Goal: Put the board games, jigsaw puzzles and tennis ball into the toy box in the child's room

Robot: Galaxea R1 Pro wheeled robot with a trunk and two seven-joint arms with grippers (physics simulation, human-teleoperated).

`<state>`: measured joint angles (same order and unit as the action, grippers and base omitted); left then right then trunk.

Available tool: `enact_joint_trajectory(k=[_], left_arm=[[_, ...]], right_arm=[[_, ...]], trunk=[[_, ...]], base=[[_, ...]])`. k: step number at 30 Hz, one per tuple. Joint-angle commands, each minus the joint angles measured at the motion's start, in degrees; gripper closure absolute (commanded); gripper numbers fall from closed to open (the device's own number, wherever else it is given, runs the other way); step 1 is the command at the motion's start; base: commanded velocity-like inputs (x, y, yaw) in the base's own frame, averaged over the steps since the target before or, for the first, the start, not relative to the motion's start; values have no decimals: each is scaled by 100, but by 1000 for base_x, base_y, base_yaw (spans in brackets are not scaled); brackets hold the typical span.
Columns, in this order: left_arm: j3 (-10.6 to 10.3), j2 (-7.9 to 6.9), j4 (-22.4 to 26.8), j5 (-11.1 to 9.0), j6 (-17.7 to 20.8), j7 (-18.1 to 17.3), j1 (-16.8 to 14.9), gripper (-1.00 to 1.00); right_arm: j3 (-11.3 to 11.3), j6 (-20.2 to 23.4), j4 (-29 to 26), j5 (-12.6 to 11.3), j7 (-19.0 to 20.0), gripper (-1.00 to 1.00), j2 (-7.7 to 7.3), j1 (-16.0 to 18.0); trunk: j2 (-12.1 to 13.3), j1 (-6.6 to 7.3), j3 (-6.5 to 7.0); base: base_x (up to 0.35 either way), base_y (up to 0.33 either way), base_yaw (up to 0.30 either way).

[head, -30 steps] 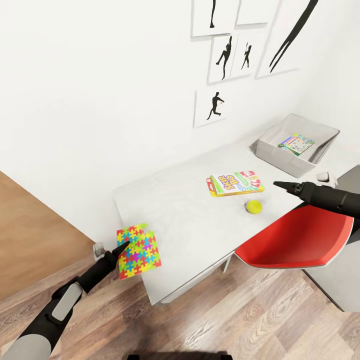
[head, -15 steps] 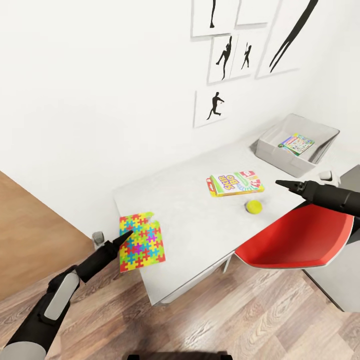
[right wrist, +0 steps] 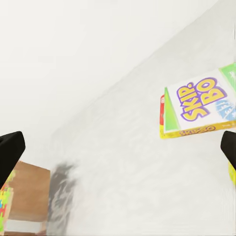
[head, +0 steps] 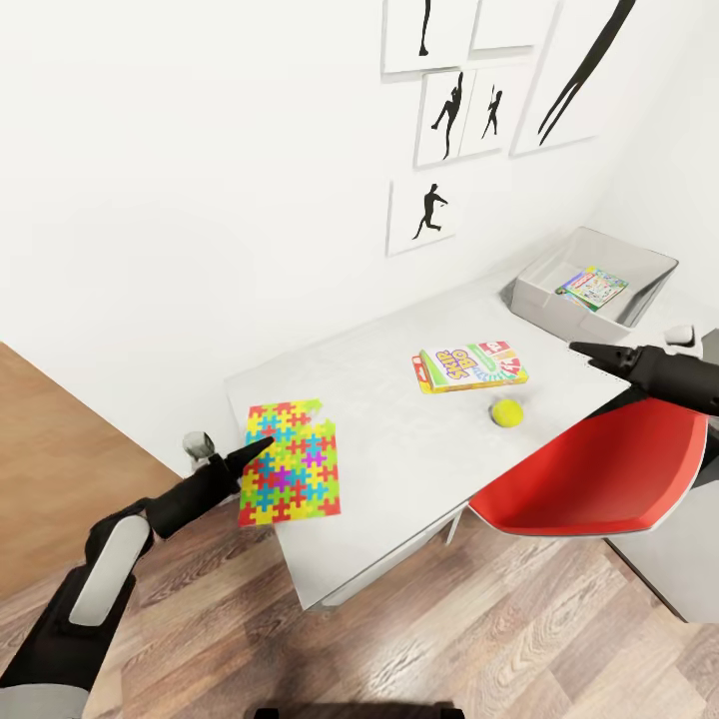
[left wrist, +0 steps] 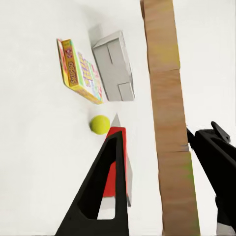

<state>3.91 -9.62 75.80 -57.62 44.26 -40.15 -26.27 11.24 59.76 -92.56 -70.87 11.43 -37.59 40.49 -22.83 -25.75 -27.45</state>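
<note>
1. Down at seven o'clock from the desk's middle, the left gripper (head: 262,445) pinches the near-left edge of the jigsaw puzzle (head: 292,477); its fingers look closed on the thin box, which hangs over the table's (head: 369,399) left edge.
2. From where I stand, the step in hand looks like carrying this puzzle to the bin. The next move calls for sweeping it across toward one o'clock, keeping it flat so it does not slip from so shallow a pinch.
3. At five o'clock a red chair (head: 589,479) is tucked against the table's front edge, so the arm's path had better run over the tabletop rather than along the near side.
4. Near the middle, slightly toward four o'clock, the tennis ball (head: 507,411) sits loose close to the front edge; a low-carried box could knock it and it would likely roll off.
5. Just beyond the ball lies the Skip-Bo board game (head: 469,365), flat and apart from it.
6. At three o'clock the right gripper (head: 579,349) hangs above the table holding nothing; in its wrist view the two fingertips stand wide apart.
7. Farthest, at one o'clock by the wall, the toy box (head: 544,297) holds one colourful flat box already, with room left inside. Its sloped rim must be cleared from above.
</note>
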Motion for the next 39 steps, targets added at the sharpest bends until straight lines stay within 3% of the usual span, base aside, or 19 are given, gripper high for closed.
enact_joint_trajectory(k=[1, 4, 8, 9, 14, 18, 22, 27, 30, 37, 38, 39], left_arm=[[9, -1, 148, -89, 117, 124, -6, 100], [1, -1, 551, -370, 295, 495, -5, 100], [-30, 15, 970, -596, 415, 925, -7, 100], [-30, 15, 970, -596, 415, 925, -7, 100], [-92, 25, 1400, -713, 472, 1226, 5, 100], [-120, 34, 1536, -751, 489, 1324, -2, 100], [-147, 41, 1582, -812, 556, 1342, -29, 100], [-177, 50, 1615, -1203, 785, 1348, -96, 100], [-205, 61, 1620, -1317, 834, 1345, -117, 100], [-291, 119, 1628, -1474, 907, 1365, -187, 100], [-291, 119, 1628, -1474, 907, 1365, -187, 100], [-305, 127, 1630, -1494, 924, 1388, -208, 100]], right_arm=[[45, 24, 2, 59, 119, -100, -71, 1], [209, 24, 2, 57, 365, -100, -356, -27], [522, 24, 2, 60, 841, -100, -803, -84], [522, 24, 2, 60, 841, -100, -803, -84], [992, 24, 2, 63, 1242, -100, -1275, -206], [1295, 24, 2, 66, 1359, -100, -1505, -364], [1426, 24, 5, 85, 1399, -100, -1584, -551], [1652, 24, 16, 132, 1412, -100, -1607, -1052], [1790, 24, 20, 170, 1410, -100, -1603, -1304], [2623, 24, 26, 491, 1429, -100, -1499, -2062], [2623, 24, 26, 491, 1429, -100, -1499, -2062], [2992, 24, 30, 679, 1435, -100, -1377, -2262]], trunk=[[-9, -3, -8], [-9, -3, -8], [-9, -3, -8], [-9, -3, -8], [-9, -3, -8], [-9, -3, -1], [-9, -3, 10], [-9, -3, 25], [-9, -3, 34], [-9, -3, 57], [-9, -3, 60], [-9, -3, 64]], base=[[0, 0, 0], [0, 0, 0], [0, 0, 0], [0, 0, 0], [0, 0, -19], [0, 0, -147], [0, 0, -215], [0, 0, -247], [0, 0, -260], [0, 0, -267], [0, 0, -270], [0, 0, -273]])
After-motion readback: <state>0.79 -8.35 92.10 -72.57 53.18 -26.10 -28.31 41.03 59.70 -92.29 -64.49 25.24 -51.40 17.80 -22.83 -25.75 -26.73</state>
